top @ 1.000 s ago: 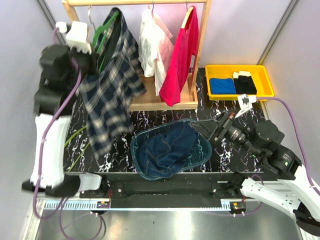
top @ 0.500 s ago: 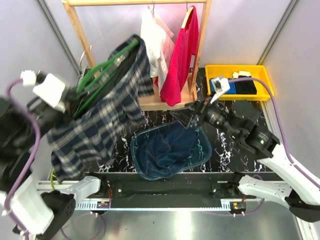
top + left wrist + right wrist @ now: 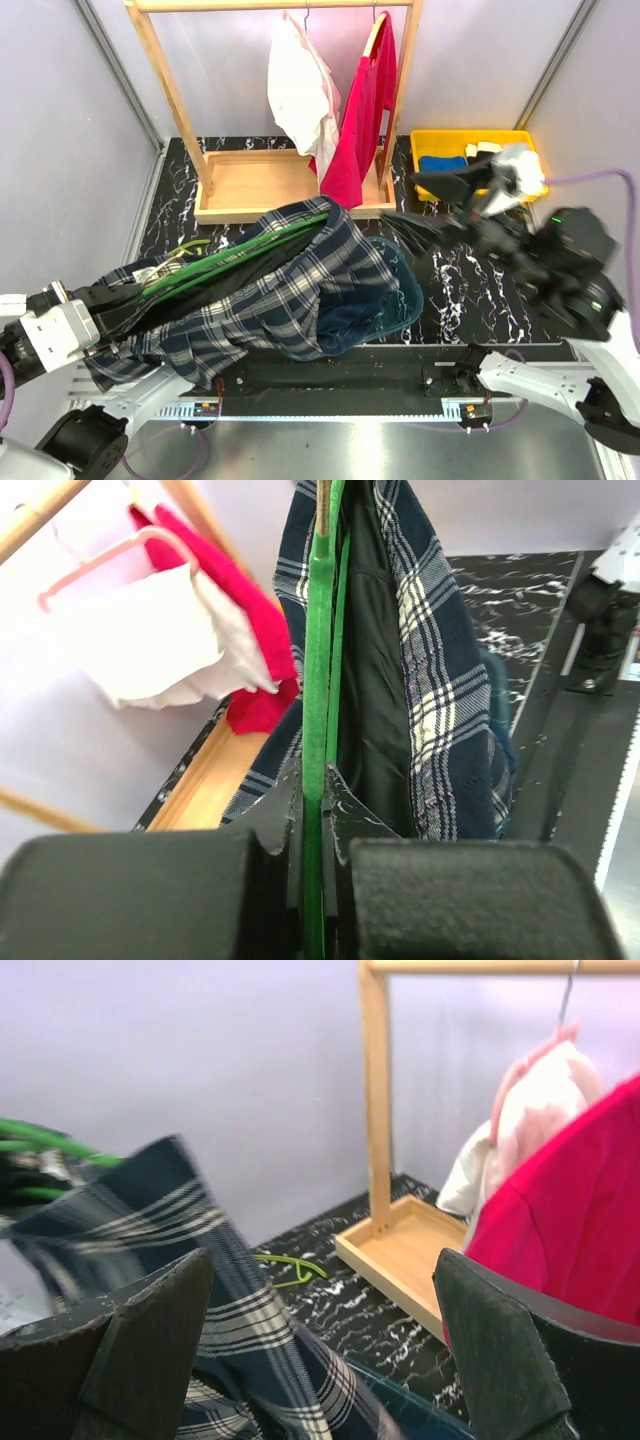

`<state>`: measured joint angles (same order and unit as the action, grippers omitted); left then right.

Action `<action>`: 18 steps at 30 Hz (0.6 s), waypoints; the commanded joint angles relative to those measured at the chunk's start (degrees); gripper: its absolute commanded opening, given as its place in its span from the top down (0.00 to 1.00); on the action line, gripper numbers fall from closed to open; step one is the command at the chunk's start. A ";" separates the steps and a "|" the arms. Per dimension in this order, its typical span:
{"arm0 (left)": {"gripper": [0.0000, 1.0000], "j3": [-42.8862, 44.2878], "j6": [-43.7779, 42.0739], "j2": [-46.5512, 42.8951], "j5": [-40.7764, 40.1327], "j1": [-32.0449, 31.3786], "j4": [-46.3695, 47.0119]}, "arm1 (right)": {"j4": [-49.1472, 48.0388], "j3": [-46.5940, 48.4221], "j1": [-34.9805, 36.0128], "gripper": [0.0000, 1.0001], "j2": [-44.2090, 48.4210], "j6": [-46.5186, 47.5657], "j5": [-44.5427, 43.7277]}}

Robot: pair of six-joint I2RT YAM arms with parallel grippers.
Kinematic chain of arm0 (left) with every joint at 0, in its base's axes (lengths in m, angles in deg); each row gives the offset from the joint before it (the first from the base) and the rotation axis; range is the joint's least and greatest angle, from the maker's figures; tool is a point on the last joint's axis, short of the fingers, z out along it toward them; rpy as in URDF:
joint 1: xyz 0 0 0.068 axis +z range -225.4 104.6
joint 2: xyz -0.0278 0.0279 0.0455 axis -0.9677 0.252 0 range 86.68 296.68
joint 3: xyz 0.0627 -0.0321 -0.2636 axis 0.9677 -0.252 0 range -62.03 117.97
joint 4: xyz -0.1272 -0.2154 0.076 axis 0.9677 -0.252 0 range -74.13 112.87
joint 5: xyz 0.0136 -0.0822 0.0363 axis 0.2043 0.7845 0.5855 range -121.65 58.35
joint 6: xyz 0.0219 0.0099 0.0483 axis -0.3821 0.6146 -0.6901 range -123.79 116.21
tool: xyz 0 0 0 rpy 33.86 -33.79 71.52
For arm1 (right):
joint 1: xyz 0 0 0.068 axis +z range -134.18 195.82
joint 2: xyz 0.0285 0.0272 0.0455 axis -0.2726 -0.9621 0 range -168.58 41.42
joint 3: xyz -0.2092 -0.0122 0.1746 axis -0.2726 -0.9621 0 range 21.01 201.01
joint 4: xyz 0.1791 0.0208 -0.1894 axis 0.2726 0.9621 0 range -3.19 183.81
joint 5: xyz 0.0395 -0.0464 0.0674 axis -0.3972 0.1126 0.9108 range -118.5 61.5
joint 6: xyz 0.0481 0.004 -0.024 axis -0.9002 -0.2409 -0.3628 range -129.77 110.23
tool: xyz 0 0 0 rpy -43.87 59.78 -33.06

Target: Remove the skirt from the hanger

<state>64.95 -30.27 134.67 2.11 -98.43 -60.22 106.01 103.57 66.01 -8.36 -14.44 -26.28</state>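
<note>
The white skirt (image 3: 300, 90) hangs on the wooden rack from a pale pink hanger (image 3: 100, 562), beside a red shirt (image 3: 362, 110). It also shows in the left wrist view (image 3: 150, 640) and the right wrist view (image 3: 545, 1095), where the pink hanger (image 3: 525, 1068) sits on top of it. My left gripper (image 3: 128, 296) is high at the near left, shut (image 3: 315, 790) on a green hanger (image 3: 318, 660) that carries the plaid garment (image 3: 270, 290). My right gripper (image 3: 428, 205) is open and empty (image 3: 320, 1290), right of the rack and well apart from the skirt.
The plaid garment lies over a teal basket (image 3: 411, 290) of denim (image 3: 350, 310). The rack's wooden base (image 3: 250, 190) stands at the back. A yellow bin (image 3: 470, 134) holds folded cloths at the right. Green hangers (image 3: 290, 1265) lie on the marble table at the left.
My left arm swung the plaid garment on its green hanger off the rack and across to the near left, over the basket. My right arm rose.
</note>
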 commanded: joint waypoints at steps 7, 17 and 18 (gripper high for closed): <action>1.00 9.60 5.20 7.82 10.18 -1.23 13.20 | 7.60 1.20 -0.01 0.00 2.85 -2.45 14.39; 1.00 11.63 12.59 12.66 18.54 -1.14 19.36 | 4.80 -1.00 -0.01 0.00 1.79 -3.94 17.38; 1.00 10.93 12.77 12.57 18.54 -1.14 20.67 | 3.75 -1.35 -0.01 0.00 1.79 -5.34 17.90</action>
<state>75.88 -20.23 147.22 16.78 -99.37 -51.74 113.07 103.00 66.01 -6.75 -16.69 -11.40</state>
